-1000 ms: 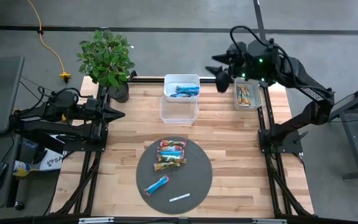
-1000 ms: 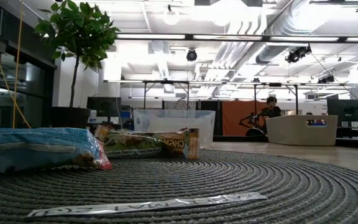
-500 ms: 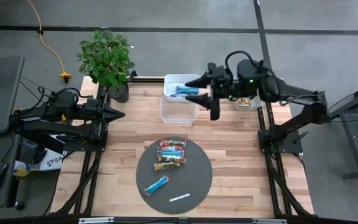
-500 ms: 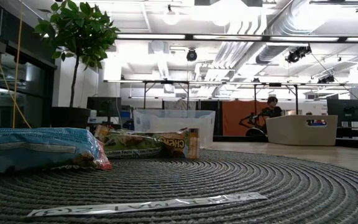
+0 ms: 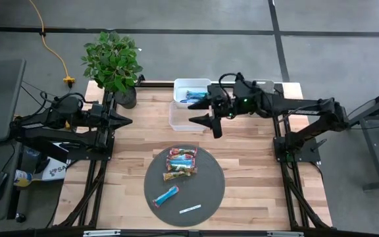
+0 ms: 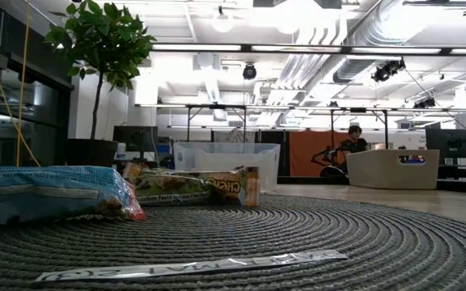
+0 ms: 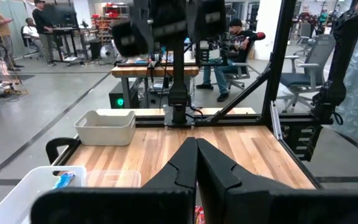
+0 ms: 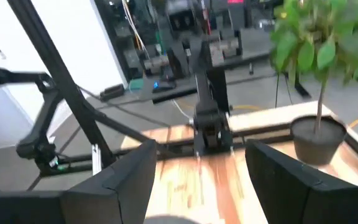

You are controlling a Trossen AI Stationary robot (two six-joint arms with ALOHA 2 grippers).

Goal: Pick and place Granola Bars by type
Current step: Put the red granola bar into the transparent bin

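Note:
Several granola bars lie on the round dark mat (image 5: 206, 191): two red-pink ones (image 5: 182, 158), a tan-and-green one (image 5: 178, 174) and two blue ones (image 5: 166, 195). The low view shows a blue bar (image 6: 47, 194) and the tan-and-green bar (image 6: 192, 187) lying flat. More blue bars (image 5: 194, 97) lie in the white bin (image 5: 179, 85). My right gripper (image 5: 204, 117) hangs open and empty above the table, its fingers over the right part of the clear bin (image 5: 186, 117). Its own view shows the wide gap (image 8: 201, 180). My left gripper (image 5: 129, 120) waits shut at the table's left edge (image 7: 196, 165).
A thin white strip (image 5: 190, 209) lies on the mat's near part (image 6: 192, 265). A potted plant (image 5: 114, 62) stands at the far left corner. A tan bin (image 7: 104, 124) sits at the far right, mostly under my right arm. Bare wood lies between the bins and the mat.
My right gripper has swung from above the tan bin at the far right toward the table's left and a little nearer, ending over the clear bin, and it has turned about as it went. The bars and the left arm have kept still.

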